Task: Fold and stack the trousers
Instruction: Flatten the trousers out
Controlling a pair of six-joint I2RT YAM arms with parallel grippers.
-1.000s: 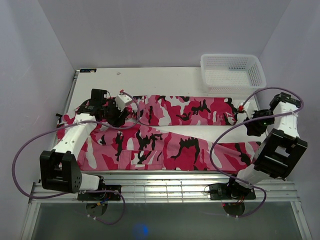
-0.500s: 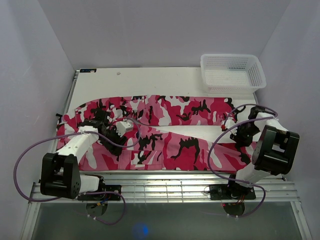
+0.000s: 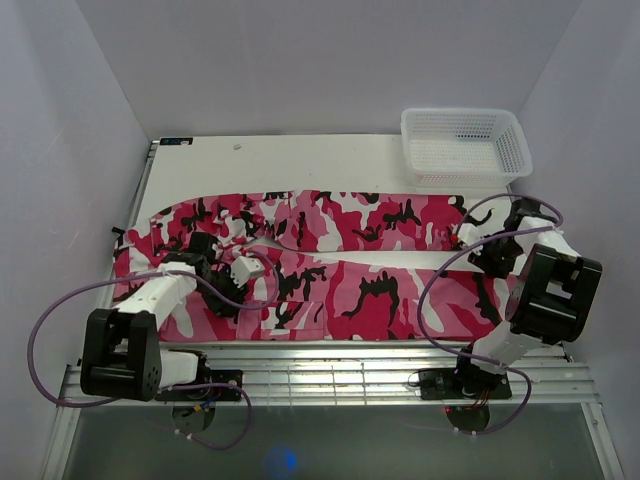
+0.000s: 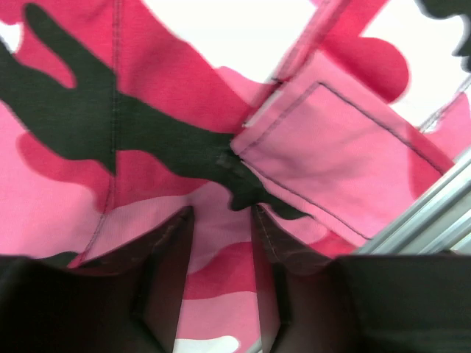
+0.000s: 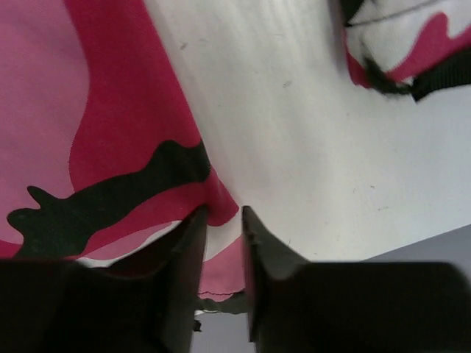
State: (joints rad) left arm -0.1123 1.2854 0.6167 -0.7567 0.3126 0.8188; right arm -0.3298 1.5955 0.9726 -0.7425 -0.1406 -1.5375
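One pair of trousers point(image 3: 340, 290) lay along 9–3 o'clock, waist toward 9. The right pincer point(image 5: 222, 217) was open at their 3 o'clock end; whether the left pincer point(image 4: 221, 220) gripped them could not be told.

Trousers point(image 3: 330, 260) lay lengthwise across the table point(image 3: 300, 160), one leg behind the other, a bare strip of table between them at right. Basket point(image 3: 465, 145) sat at far right corner, behind the trousers. Left gripper point(image 4: 221, 213) over the left end; right gripper point(image 5: 223, 213) astride the right hem.
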